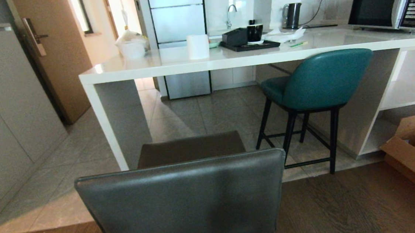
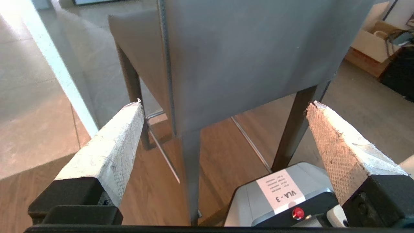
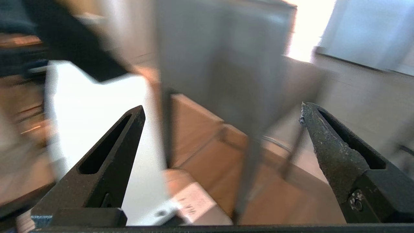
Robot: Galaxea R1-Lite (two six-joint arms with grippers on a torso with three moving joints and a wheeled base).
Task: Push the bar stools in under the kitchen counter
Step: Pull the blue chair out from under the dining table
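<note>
The dark grey bar stool point(image 1: 184, 199) stands right in front of me on the wood floor, its back toward me and its seat short of the kitchen counter point(image 1: 225, 57). The teal bar stool point(image 1: 319, 80) stands further right with its seat tucked under the counter's edge. Neither arm shows in the head view. My left gripper point(image 2: 223, 106) is open, low behind the grey stool's back point(image 2: 252, 51), nothing between its fingers. My right gripper point(image 3: 221, 110) is open too, behind the same stool point(image 3: 223, 58), holding nothing.
The counter's white end panel point(image 1: 119, 123) stands left of the grey stool. A white shelf unit point(image 1: 409, 93) closes the right side, with an open cardboard box point(image 1: 410, 152) on the floor beside it. A tray, kettle and microwave point(image 1: 391, 4) sit on the counter. My base point(image 2: 284, 197) is below the grippers.
</note>
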